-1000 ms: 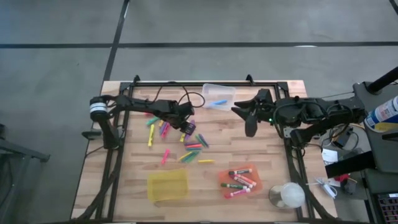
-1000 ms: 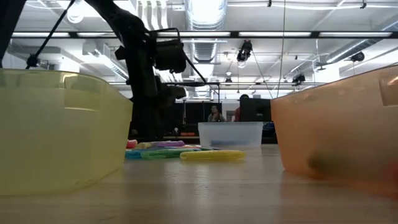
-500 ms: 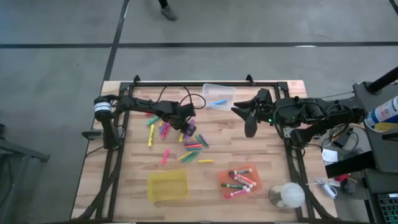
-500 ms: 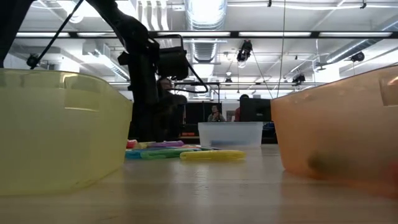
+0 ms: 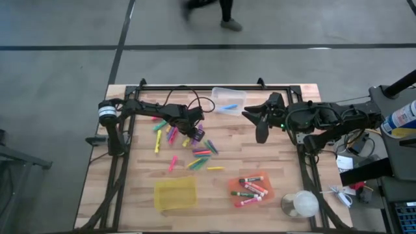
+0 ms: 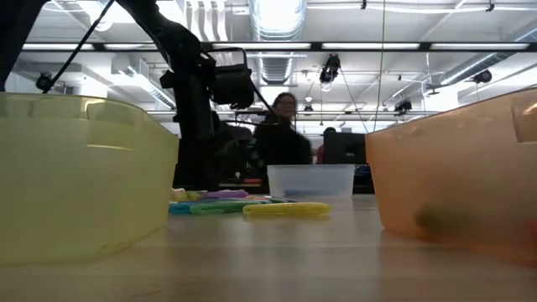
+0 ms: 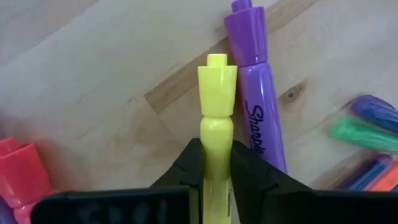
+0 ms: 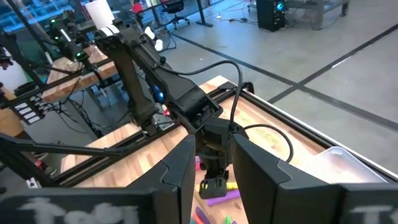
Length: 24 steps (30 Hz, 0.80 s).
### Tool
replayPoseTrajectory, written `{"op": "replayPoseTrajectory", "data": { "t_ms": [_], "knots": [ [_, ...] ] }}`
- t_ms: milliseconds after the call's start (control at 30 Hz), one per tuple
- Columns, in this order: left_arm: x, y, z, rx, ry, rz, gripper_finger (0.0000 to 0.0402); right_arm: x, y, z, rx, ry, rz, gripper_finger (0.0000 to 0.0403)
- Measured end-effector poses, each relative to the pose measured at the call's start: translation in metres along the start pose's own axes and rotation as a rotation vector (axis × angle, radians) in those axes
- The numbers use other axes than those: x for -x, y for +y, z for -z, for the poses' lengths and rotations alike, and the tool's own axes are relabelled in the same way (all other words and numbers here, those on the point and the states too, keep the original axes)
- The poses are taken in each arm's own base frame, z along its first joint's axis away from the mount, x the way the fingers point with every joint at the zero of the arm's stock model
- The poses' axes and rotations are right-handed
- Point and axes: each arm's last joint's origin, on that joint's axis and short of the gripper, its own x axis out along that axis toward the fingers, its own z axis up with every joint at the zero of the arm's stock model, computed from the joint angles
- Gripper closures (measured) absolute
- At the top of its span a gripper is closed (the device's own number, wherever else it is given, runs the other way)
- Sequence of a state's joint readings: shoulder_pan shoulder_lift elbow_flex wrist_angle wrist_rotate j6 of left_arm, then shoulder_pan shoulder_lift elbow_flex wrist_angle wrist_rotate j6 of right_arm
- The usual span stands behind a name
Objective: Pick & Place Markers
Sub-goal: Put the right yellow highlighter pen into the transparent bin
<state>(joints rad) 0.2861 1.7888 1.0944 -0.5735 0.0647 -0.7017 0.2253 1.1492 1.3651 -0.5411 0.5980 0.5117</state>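
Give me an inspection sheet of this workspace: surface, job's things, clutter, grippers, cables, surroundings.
Surface: wooden table.
Job's things: loose markers mid-table; more in the orange bin; a blue one in the clear bin; yellow bin looks empty.
Clutter: white round object at the table's corner.
Grippers: left gripper shut on yellow marker, beside a purple marker; right gripper waits above the table, open.
Cables: black cable looped over the left arm.
Surroundings: person passing behind.

Dark jointed arms trail black cables; the left arm (image 5: 140,109) wears a white band.
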Motion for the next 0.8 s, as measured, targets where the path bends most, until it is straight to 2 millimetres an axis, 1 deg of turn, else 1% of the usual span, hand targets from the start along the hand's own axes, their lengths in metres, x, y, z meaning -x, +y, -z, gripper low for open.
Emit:
{"op": "replayPoseTrajectory", "data": {
  "t_ms": [267, 433, 567, 700, 800],
  "knots": [
    [0.017, -0.007, -0.019, -0.056, -0.056, 0.033, 0.0357, -0.001, -0.002, -0.001, -0.003, -0.008, 0.015, 0.0318],
    [0.037, -0.016, -0.035, -0.111, -0.104, 0.060, 0.0357, -0.001, -0.002, -0.001, -0.004, -0.008, 0.016, 0.0321],
    [0.059, -0.025, -0.052, -0.186, -0.166, 0.091, 0.0357, -0.001, -0.002, -0.001, -0.007, -0.008, 0.016, 0.0317],
    [0.089, -0.031, -0.075, -0.253, -0.273, 0.126, 0.0357, -0.001, -0.002, -0.001, -0.007, -0.011, 0.014, 0.0319],
    [0.112, -0.032, -0.094, -0.295, -0.362, 0.142, 0.0357, -0.001, -0.001, -0.003, -0.004, -0.022, 0.008, 0.0325]
  ]
}}
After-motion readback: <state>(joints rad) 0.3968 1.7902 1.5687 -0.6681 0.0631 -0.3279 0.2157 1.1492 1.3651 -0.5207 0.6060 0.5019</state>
